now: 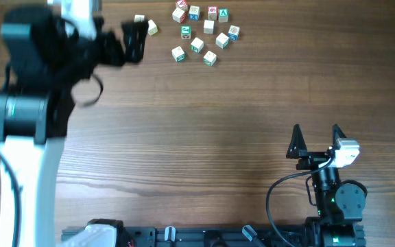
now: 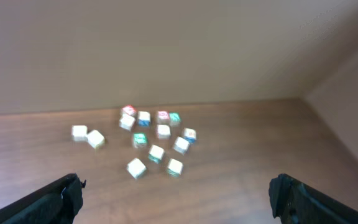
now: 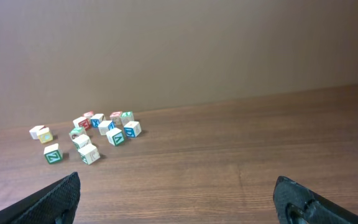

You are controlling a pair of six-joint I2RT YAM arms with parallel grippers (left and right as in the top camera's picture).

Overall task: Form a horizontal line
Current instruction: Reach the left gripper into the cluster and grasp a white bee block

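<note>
Several tiny pale wooden letter cubes (image 1: 201,31) with red, blue or green marks lie scattered at the far middle of the table. They also show in the left wrist view (image 2: 157,140) and in the right wrist view (image 3: 104,127). No straight row of three touching cubes shows. Two cubes (image 1: 146,24) lie apart at the left of the cluster, next to my left gripper (image 1: 137,40). The left gripper is open and empty, with the cubes ahead of its fingers (image 2: 178,193). My right gripper (image 1: 316,140) is open and empty near the front right, far from the cubes (image 3: 178,186).
The wooden table (image 1: 204,123) ends at a wall just behind the cubes (image 2: 166,56). The left arm's body (image 1: 33,75) hangs over the far left of the table. The right arm's base (image 1: 334,199) and a black rail (image 1: 184,237) sit at the front edge.
</note>
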